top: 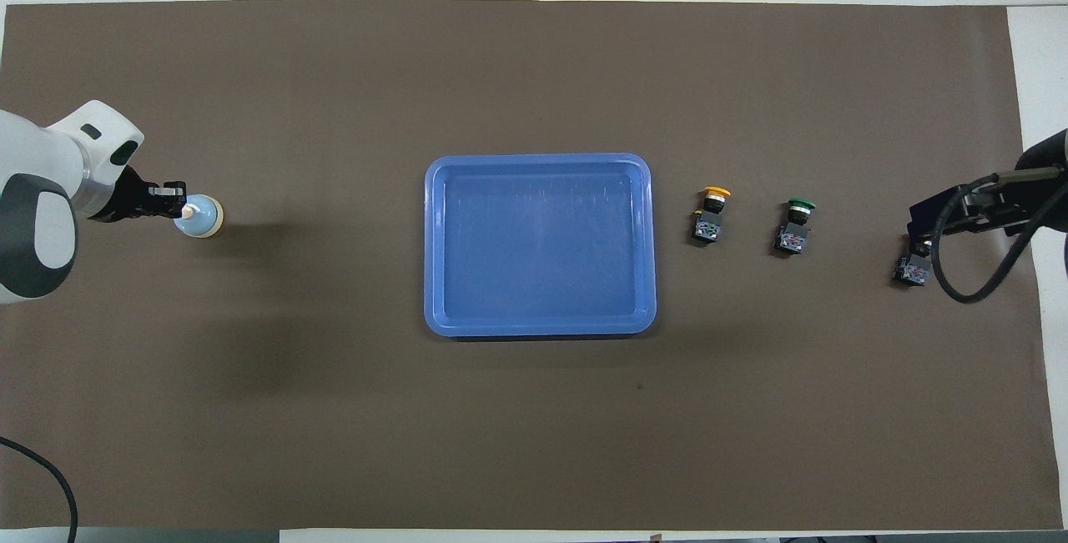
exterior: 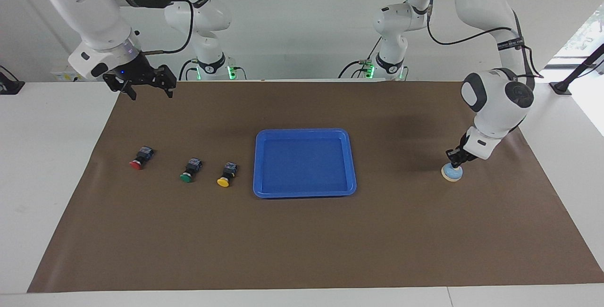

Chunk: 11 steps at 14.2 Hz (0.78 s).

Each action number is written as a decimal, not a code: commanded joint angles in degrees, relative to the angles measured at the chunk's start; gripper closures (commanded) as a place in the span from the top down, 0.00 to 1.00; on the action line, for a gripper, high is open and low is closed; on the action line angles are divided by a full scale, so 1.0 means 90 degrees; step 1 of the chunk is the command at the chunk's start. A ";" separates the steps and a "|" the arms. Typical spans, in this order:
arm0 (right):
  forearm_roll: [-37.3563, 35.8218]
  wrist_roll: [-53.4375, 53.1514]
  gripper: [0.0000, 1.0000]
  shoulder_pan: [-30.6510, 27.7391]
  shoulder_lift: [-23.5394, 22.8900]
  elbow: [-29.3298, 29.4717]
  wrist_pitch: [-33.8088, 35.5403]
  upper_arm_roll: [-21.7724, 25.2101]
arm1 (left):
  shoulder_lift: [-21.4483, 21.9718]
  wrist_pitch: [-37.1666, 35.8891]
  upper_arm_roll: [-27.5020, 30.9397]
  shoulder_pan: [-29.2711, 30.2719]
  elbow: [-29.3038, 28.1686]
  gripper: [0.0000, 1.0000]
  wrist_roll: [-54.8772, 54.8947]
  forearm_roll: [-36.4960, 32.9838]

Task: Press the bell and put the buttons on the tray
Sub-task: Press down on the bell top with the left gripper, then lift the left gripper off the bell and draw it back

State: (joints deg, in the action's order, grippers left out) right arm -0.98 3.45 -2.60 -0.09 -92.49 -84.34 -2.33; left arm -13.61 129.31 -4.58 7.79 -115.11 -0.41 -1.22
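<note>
In the facing view, the left gripper sat at the right of the frame with its fingertips pinched together, right on top of the small light-blue dome bell with a cream rim; whether it was pressing the knob or only touching it could not be told. The right gripper waited in the air at the upper left over the edge of the brown mat, its fingers spread and holding nothing. The shallow bright-blue rectangular plastic tray lay in the middle of the frame with nothing in it. Left of it stood the three black-bodied push buttons in a row: yellow-capped, green-capped and red-capped.

In the overhead view, the bell was at the left edge with the left gripper partly over it. The tray was in the centre; the yellow and green buttons lay right of it, the red one half hidden under the right gripper.

By my reading the bell step was in hand, and all three buttons were yet to be moved.
</note>
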 commanded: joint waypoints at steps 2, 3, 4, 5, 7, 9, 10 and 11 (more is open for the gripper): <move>0.0030 0.0124 1.00 -0.0141 0.0059 -0.0045 0.0016 -0.0093 | -0.0236 -0.0595 0.0030 -0.0036 0.0444 0.00 0.0084 0.0009; 0.0030 0.0134 1.00 -0.0141 0.0059 -0.0045 0.0016 -0.0103 | -0.0168 -0.0995 -0.0008 -0.0055 0.0669 0.00 0.0075 0.0009; 0.0030 0.0124 1.00 -0.0141 0.0059 -0.0045 0.0016 -0.0093 | -0.0013 -0.1414 -0.0038 -0.0162 0.0903 0.00 0.0016 0.0018; 0.0030 0.0124 1.00 -0.0141 0.0059 -0.0045 0.0016 -0.0103 | 0.0143 -0.1738 -0.0038 -0.0269 0.1060 0.00 0.0006 0.0028; 0.0030 0.0124 1.00 -0.0141 0.0059 -0.0045 0.0016 -0.0103 | 0.0369 -0.2499 -0.0038 -0.0309 0.1382 0.00 0.0006 0.0028; 0.0030 0.0124 1.00 -0.0141 0.0059 -0.0045 0.0016 -0.0103 | 0.0720 -0.2960 -0.0048 -0.0319 0.1433 0.00 0.0016 0.0018; 0.0030 0.0134 1.00 -0.0141 0.0059 -0.0045 0.0016 -0.0103 | 0.0972 -0.3145 -0.0058 -0.0319 0.1433 0.00 0.0026 0.0018; 0.0030 0.0124 1.00 -0.0141 0.0059 -0.0045 0.0016 -0.0103 | 0.1168 -0.3331 -0.0058 -0.0329 0.1433 0.28 0.0026 0.0018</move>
State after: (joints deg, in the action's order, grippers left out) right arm -0.98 3.45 -2.60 -0.09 -92.49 -84.34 -2.33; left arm -7.40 103.00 -5.46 5.07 -101.50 -0.44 -1.20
